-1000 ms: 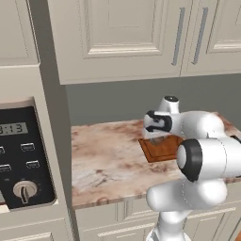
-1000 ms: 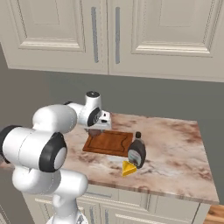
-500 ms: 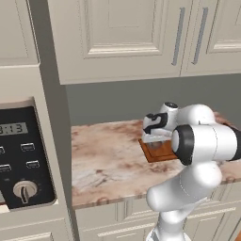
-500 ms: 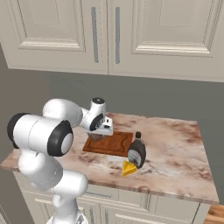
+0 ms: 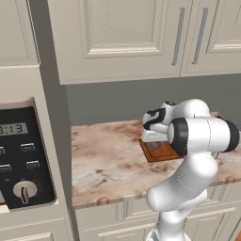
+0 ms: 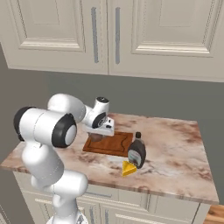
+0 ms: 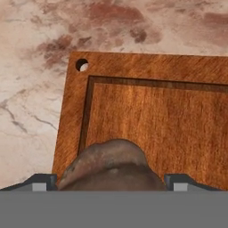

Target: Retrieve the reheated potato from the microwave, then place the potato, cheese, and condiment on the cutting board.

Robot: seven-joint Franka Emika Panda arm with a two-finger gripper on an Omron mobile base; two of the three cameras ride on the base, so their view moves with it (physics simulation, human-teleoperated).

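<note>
The brown potato (image 7: pixel 109 164) fills the gap between my two fingertips (image 7: pixel 44 181), touching both, so my gripper (image 7: pixel 111 180) is shut on it. It hangs low over the left end of the reddish-brown cutting board (image 7: pixel 156 111), near the hanging hole. From the right base view my gripper (image 6: pixel 99 132) sits at the board's (image 6: pixel 116 145) left end. The dark condiment (image 6: pixel 137 151) bottle stands on the counter at the board's front right corner, with the yellow cheese (image 6: pixel 128 168) wedge just in front of it. The microwave's control panel (image 5: pixel 23 160) is at the far left.
The marble counter (image 5: pixel 103 160) runs from the microwave column to the board and on past it to the right (image 6: pixel 175 148). Wall cabinets (image 6: pixel 109 35) hang above. The arm's elbow (image 5: pixel 202 136) bulks over the counter's front edge.
The gripper has moved a little to the right and down over the board's left end with the potato in it. The elbow has swung round. Bottle and cheese have not moved.
</note>
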